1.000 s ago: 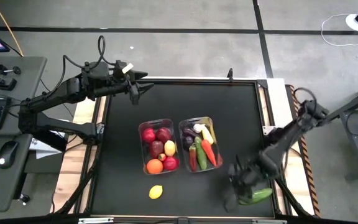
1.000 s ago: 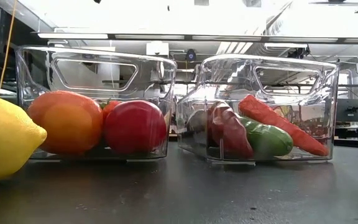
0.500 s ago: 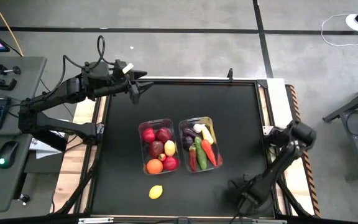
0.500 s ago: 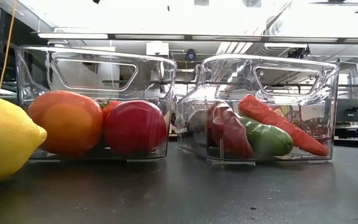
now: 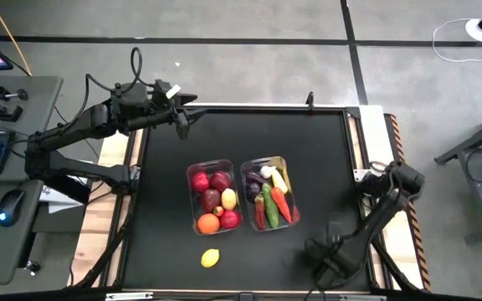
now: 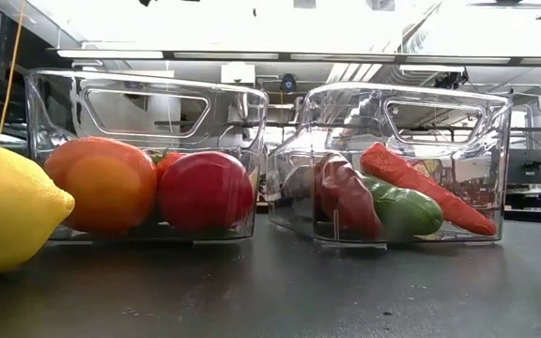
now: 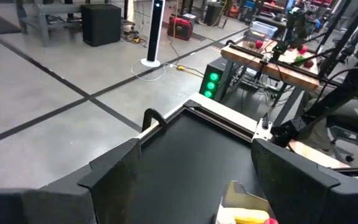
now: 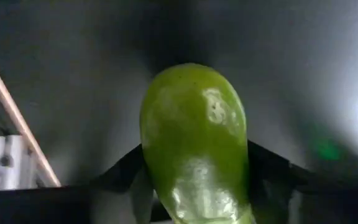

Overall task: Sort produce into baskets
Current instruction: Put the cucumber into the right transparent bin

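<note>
On the black table (image 5: 325,159) your two clear baskets sit side by side at centre: the left basket (image 5: 213,198) holds apples, an orange and a lemon, the right basket (image 5: 269,194) carrot, cucumber, eggplant and chili. A loose lemon (image 5: 210,258) lies just in front of them. Your right gripper (image 5: 329,266) is low at the near right corner, fingers closed around a green cucumber (image 8: 194,146). Your left gripper (image 5: 187,122) waits spread wide at the far left edge, well apart.

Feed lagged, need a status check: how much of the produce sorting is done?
Mostly done: left bin holds fruit, right bin vegetables. In hand: the right claw, at the table's near right corner, straddles a green cucumber. Left: that cucumber and the loose lemon. Left claw waits far-left.
</note>
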